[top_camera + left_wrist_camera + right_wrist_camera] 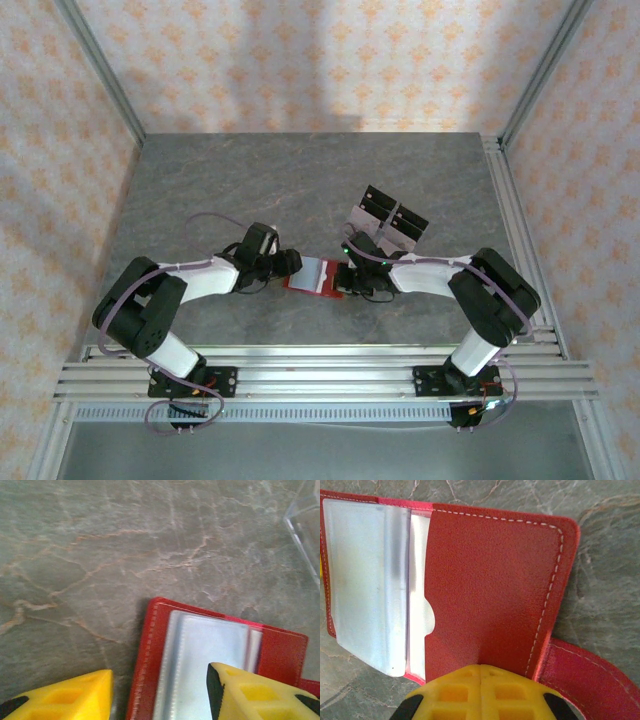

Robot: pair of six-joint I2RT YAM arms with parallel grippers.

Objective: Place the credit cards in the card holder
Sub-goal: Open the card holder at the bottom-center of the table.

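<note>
Card holder [490, 580] lying open on surface [300, 180], mid-scene between both arms. Pale plastic sleeves sit on its left half. Left jaws released, straddling holder's left edge: one fingertip [250, 695] over sleeves, other over bare surface. Right jaws clenched tight at red flap's edge, can't tell if pinching it tbh. Clear stand [385, 222] just beyond, far right.

Card holder [318, 277], red, lying open: one. Cards [365, 580] at its pale inside: none seen. Clear stand [390, 222], black strips: one. Robot arms [205, 278]: two.
</note>
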